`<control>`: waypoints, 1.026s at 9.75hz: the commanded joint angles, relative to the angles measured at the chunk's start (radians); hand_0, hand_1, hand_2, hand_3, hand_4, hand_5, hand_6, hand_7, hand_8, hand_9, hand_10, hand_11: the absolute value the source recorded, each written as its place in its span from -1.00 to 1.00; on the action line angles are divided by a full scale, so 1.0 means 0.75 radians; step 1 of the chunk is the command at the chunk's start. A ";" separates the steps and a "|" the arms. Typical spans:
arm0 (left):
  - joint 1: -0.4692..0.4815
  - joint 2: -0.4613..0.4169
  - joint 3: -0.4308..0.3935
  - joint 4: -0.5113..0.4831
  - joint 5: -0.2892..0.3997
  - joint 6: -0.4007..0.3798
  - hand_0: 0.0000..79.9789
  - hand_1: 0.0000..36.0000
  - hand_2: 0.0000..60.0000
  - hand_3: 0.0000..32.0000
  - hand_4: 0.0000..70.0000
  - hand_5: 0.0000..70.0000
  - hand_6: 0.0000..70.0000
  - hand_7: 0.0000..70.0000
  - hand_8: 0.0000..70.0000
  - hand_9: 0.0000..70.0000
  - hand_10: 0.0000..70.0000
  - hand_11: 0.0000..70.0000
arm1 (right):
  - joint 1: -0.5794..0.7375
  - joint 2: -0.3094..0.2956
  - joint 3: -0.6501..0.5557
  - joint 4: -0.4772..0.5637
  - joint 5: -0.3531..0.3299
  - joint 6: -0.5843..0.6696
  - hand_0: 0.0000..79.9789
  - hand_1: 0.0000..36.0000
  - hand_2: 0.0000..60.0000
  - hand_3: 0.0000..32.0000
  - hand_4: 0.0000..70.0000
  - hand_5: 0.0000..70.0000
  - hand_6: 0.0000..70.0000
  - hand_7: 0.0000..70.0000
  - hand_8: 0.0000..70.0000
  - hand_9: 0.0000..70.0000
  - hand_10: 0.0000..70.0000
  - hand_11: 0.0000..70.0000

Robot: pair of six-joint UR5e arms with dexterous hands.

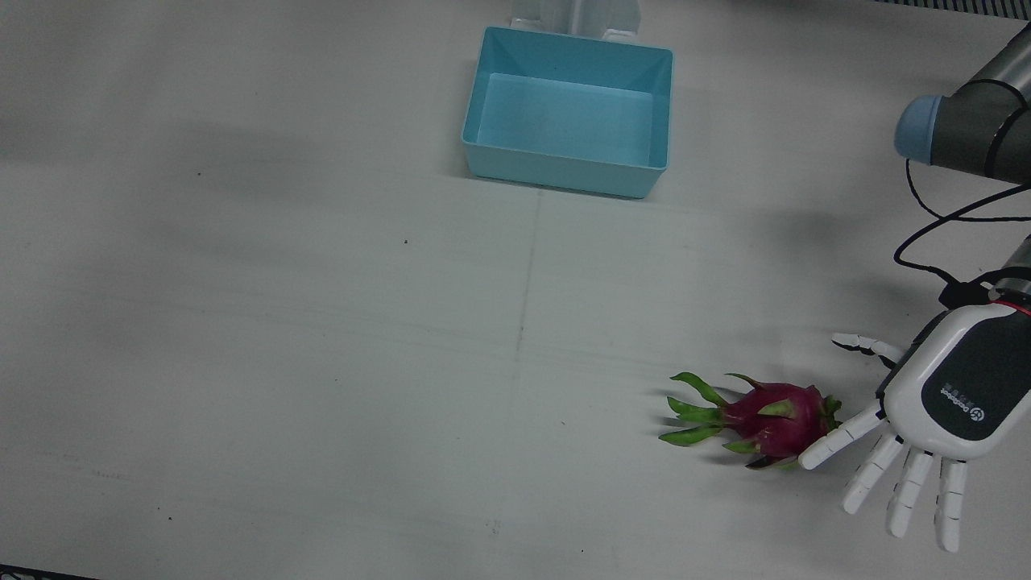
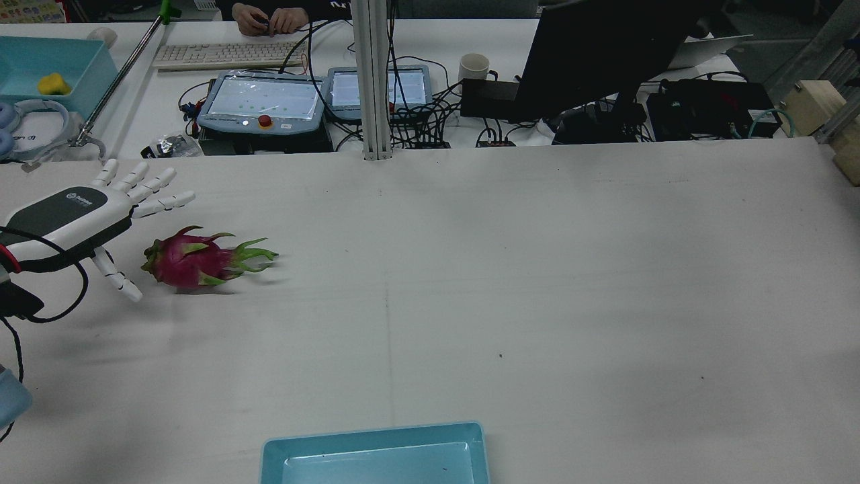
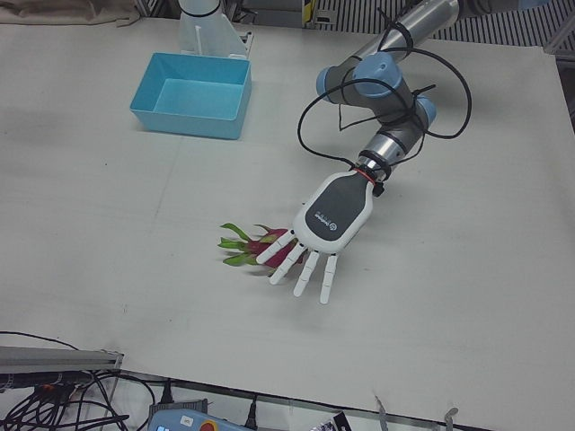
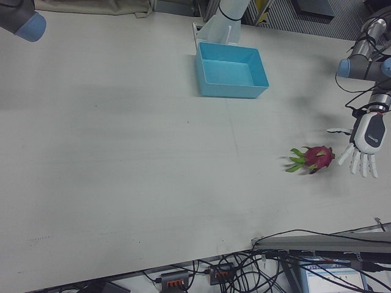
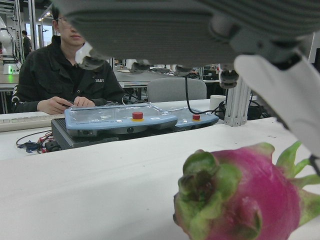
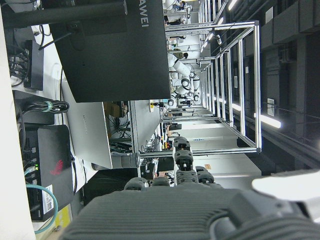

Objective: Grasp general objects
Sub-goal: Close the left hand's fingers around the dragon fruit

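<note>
A magenta dragon fruit with green scales [image 1: 765, 419] is lying on the white surface [image 1: 322, 362], well apart from the light-blue plastic bin [image 1: 568, 113]. The left robot hand [image 1: 926, 411] is being held just beside it, fingers spread wide, nothing grasped. The right robot hand is open and empty.
</note>
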 commanded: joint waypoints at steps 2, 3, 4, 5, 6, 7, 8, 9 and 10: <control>0.146 -0.015 -0.001 0.071 -0.162 0.091 0.38 0.57 -0.49 1.00 -1.00 -1.00 -1.00 -1.00 -1.00 -1.00 -1.00 -1.00 | 0.000 0.001 0.000 0.001 0.000 0.000 -1.00 -1.00 -1.00 -1.00 -1.00 -1.00 -1.00 -1.00 -1.00 -1.00 -1.00 -1.00; 0.146 -0.029 0.001 0.089 -0.162 0.091 0.40 0.63 -0.44 1.00 -1.00 -1.00 -1.00 -1.00 -1.00 -1.00 -1.00 -1.00 | 0.000 0.001 0.000 -0.001 0.000 0.000 -1.00 -1.00 -1.00 -1.00 -1.00 -1.00 -1.00 -1.00 -1.00 -1.00 -1.00 -1.00; 0.146 -0.057 0.011 0.111 -0.162 0.093 0.40 0.64 -0.43 1.00 -1.00 -1.00 -1.00 -1.00 -1.00 -1.00 -1.00 -1.00 | 0.000 0.001 0.000 -0.001 0.000 0.000 -1.00 -1.00 -1.00 -1.00 -1.00 -1.00 -1.00 -1.00 -1.00 -1.00 -1.00 -1.00; 0.148 -0.078 0.019 0.126 -0.162 0.091 0.37 0.54 -0.49 1.00 -1.00 -1.00 -1.00 -1.00 -1.00 -1.00 -1.00 -1.00 | 0.000 0.001 0.000 0.001 0.000 0.000 -1.00 -1.00 -1.00 -1.00 -1.00 -1.00 -1.00 -1.00 -1.00 -1.00 -1.00 -1.00; 0.150 -0.100 0.064 0.124 -0.162 0.089 0.34 0.42 -0.58 1.00 -1.00 -1.00 -1.00 -1.00 -1.00 -1.00 -1.00 -1.00 | 0.000 0.001 0.000 -0.001 0.000 0.000 -1.00 -1.00 -1.00 -1.00 -1.00 -1.00 -1.00 -1.00 -1.00 -1.00 -1.00 -1.00; 0.148 -0.143 0.153 0.104 -0.162 0.091 0.33 0.39 -0.59 1.00 -1.00 -1.00 -1.00 -1.00 -1.00 -1.00 -1.00 -1.00 | 0.000 0.001 0.000 0.001 0.000 0.000 -1.00 -1.00 -1.00 -1.00 -1.00 -1.00 -1.00 -1.00 -1.00 -1.00 -1.00 -1.00; 0.148 -0.156 0.213 0.077 -0.162 0.091 0.35 0.47 -0.53 1.00 -1.00 -1.00 -1.00 -1.00 -1.00 -1.00 -1.00 -1.00 | 0.000 -0.001 0.000 0.001 0.000 0.000 -1.00 -1.00 -1.00 -1.00 -1.00 -1.00 -1.00 -1.00 -1.00 -1.00 -1.00 -1.00; 0.146 -0.156 0.218 0.071 -0.162 0.093 0.37 0.58 -0.41 1.00 -1.00 -1.00 -1.00 -1.00 -1.00 -1.00 -1.00 -1.00 | 0.000 0.001 0.000 -0.001 0.000 0.000 -1.00 -1.00 -1.00 -1.00 -1.00 -1.00 -1.00 -1.00 -1.00 -1.00 -1.00 -1.00; 0.141 -0.154 0.218 0.073 -0.162 0.093 0.40 0.68 -0.33 1.00 -1.00 -1.00 -1.00 -1.00 -1.00 -1.00 -1.00 -1.00 | 0.000 0.001 0.000 0.001 0.000 0.000 -1.00 -1.00 -1.00 -1.00 -1.00 -1.00 -1.00 -1.00 -1.00 -1.00 -1.00 -1.00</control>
